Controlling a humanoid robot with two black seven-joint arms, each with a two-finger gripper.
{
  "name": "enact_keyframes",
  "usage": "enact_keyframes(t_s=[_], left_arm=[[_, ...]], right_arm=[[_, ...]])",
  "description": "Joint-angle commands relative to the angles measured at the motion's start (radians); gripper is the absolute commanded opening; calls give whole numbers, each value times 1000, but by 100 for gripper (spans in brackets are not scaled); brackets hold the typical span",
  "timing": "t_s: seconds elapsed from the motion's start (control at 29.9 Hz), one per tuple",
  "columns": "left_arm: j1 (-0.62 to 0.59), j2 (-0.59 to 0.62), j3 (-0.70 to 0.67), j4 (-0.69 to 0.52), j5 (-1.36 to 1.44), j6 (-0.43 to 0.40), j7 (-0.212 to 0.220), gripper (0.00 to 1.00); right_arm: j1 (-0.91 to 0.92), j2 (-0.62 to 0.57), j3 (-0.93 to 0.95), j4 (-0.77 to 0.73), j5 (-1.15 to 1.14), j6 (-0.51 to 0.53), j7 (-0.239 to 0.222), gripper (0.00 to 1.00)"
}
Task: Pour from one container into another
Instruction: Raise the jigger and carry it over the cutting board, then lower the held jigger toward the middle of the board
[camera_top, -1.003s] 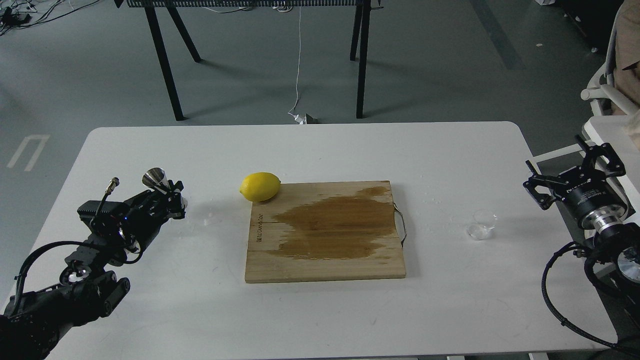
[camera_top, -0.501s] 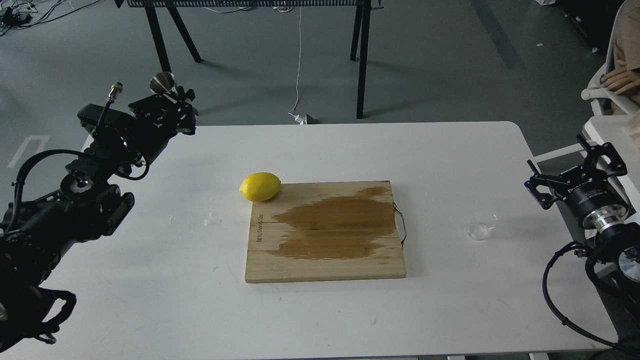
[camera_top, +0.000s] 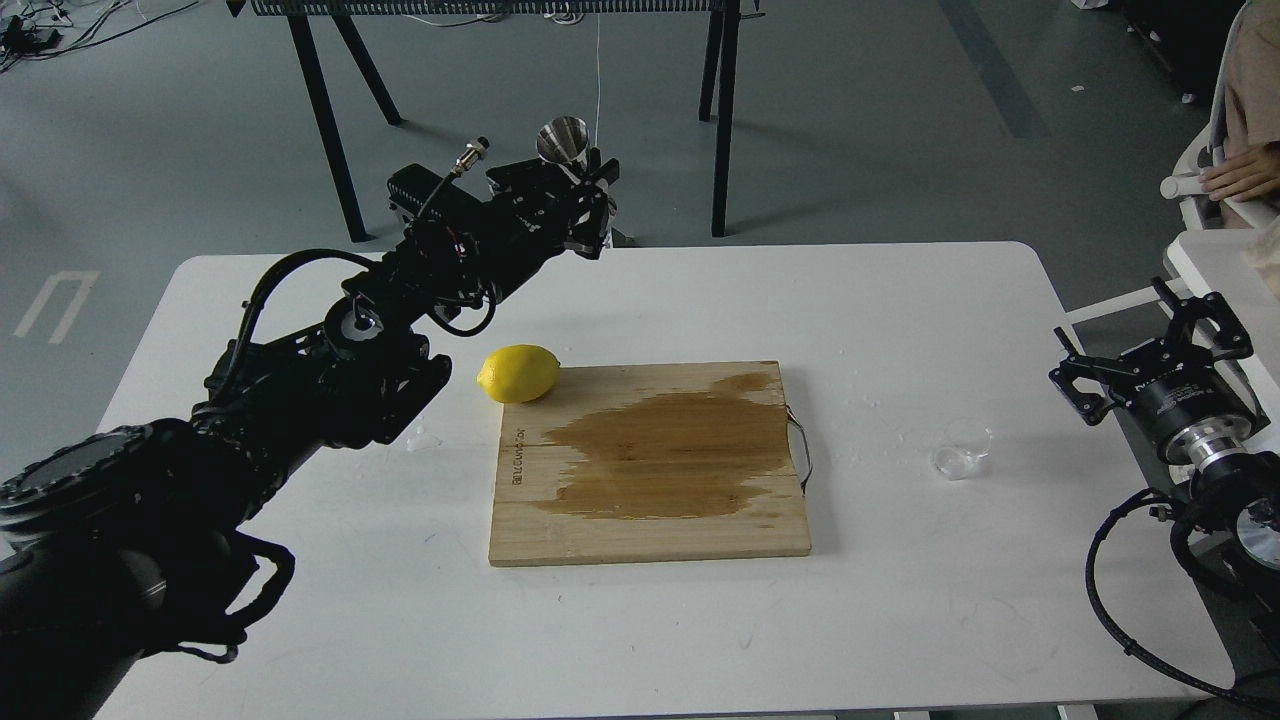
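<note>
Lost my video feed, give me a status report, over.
Left gripper shut on jigger, raised. Right gripper open, empty. Clear cup on table. Path clear.

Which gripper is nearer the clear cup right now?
Right. The right gripper hangs open just right of the clear cup; the left gripper, holding the jigger, is far across the table.

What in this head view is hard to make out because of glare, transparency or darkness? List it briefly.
Head view: even, soft overhead light with faint shadows; the clear cup nearly vanishes against the white table; the steel jigger shows bright reflections in the left tool; the black left arm loses detail in darkness; the wet stain on the cutting board has a slight sheen; the right tool is sharp and open.
</note>
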Motion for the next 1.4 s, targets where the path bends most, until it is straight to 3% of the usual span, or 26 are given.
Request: enact_keyframes(t_s=[0.0,0.13,0.53,1.14,1.37], left_arm=[[46,-1,61,-15,0,0,0,5],[124,-1,80,-126,2,0,0,6],[231,-1,81,-281,2,0,0,6],[319,-1,176,-296,0,0,0,6],[333,-1,195,-285,2,0,0,11]], right_arm=[[2,0,-2,-11,0,0,0,100],[2,0,-2,-11,0,0,0,100],[0,0,-7,-23,-1,0,-2,100],[0,0,-7,-25,-1,0,-3,100],[-2,1,-8,-25,-1,0,-3,100]])
